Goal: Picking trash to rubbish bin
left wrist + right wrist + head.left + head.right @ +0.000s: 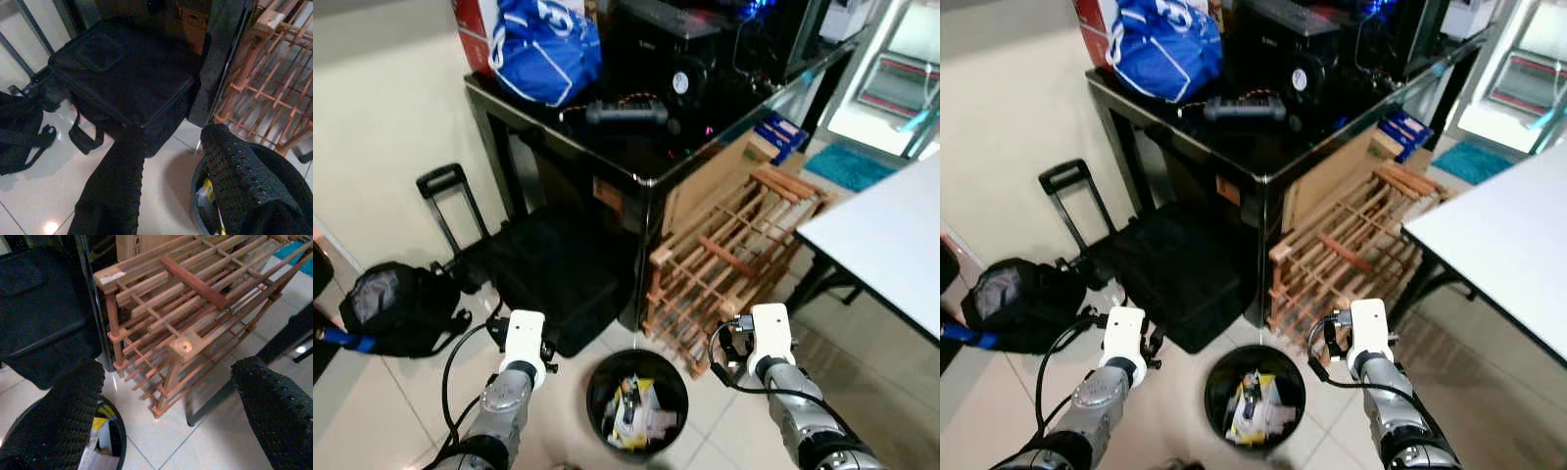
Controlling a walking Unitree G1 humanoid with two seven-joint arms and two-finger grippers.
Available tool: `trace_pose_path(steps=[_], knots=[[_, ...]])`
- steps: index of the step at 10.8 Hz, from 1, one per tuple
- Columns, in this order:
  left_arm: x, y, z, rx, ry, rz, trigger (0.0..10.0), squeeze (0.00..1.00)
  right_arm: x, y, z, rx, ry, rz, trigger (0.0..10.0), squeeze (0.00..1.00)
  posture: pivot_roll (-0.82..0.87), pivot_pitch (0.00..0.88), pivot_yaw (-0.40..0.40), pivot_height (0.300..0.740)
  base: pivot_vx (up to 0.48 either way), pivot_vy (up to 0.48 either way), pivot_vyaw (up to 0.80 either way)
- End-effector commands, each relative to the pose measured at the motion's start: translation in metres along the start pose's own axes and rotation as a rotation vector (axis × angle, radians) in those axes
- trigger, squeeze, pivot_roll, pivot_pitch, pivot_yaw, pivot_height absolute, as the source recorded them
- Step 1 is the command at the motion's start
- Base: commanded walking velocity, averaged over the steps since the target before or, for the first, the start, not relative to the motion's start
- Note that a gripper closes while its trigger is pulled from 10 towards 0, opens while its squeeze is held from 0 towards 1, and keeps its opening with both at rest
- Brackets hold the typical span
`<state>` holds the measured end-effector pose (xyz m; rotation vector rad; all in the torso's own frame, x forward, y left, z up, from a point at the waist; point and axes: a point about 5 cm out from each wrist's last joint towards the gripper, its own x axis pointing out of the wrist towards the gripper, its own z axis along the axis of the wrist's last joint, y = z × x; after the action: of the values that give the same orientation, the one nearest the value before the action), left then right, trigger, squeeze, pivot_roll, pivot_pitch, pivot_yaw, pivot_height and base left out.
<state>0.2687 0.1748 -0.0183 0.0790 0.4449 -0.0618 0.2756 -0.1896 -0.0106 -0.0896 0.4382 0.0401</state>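
A round black rubbish bin [637, 401] stands on the glossy pale tile floor [391, 392], between the two silver arms, and inside it lie crumpled pieces of trash [634, 411], yellow and white, some like paper or wrappers. The left hand [181, 176] hangs just beside the bin's rim, its two long black fingers [120, 181] with a dotted rubber texture partly open and holding nothing. The right hand [176, 411] is on the other side of the bin, spread wide and empty, its rough black fingers [274, 406] above the tiles. Behind the bin stands a wooden rack [724, 259] made of thin reddish slats in a grid, beside a dark table [636, 162] with a shiny black top and a metal edge. Under this table sits a black fabric trolley bag [558, 269], boxy, with a telescopic handle [445, 201]. On the floor to the robot's left lies a soft black backpack [396, 304] with a grey panel. On the table top rest a blue plastic bag [543, 49] with white print, a black speaker-like device [680, 49] and a dark cylindrical object [626, 113]. To the right there is the smooth corner of a white table [881, 240], and behind the rack stands flat brown cardboard [720, 171].
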Motion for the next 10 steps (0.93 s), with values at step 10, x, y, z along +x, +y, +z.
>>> trace_pose_path(steps=[10], knots=[[-0.0003,0.0010,0.0001,0.000,-0.002,0.003,10.0,0.00,0.0012,0.0051,-0.0006,-0.008,0.019,0.021,10.0,0.00,-0.05,0.026,0.017,0.740,-0.226,0.000,0.00]])
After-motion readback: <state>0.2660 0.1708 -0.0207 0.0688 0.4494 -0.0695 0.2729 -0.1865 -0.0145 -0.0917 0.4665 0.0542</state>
